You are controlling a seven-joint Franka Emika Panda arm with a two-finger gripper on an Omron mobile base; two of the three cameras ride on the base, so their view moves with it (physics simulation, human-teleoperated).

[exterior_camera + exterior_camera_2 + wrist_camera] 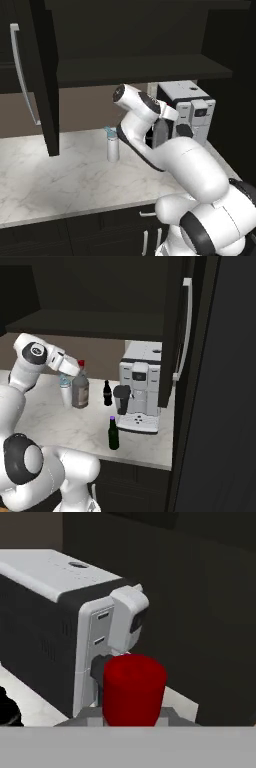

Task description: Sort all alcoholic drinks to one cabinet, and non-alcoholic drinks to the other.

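While the gripper [76, 370] stands closed on the neck of the liquor bottle [80, 391], just under its red cap [133, 689], that bottle is held up above the marble counter [75, 428], near the coffee machine [141, 387].

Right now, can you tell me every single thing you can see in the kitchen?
liquor bottle: one, clear-grey with a red cap, lifted off the counter, neck in the gripper.
flask: one, white with a light-blue lid, on the counter.
cola bottle: one, small and black, left of the coffee machine.
beer bottle: one, dark green, near the counter's front edge.
coffee machine: one, white and black, on the counter's right end.
counter: one, white marble.
wall cabinets: two, near-black, doors open, silver bar handles.
gripper: one, shut on the liquor bottle just under its cap.
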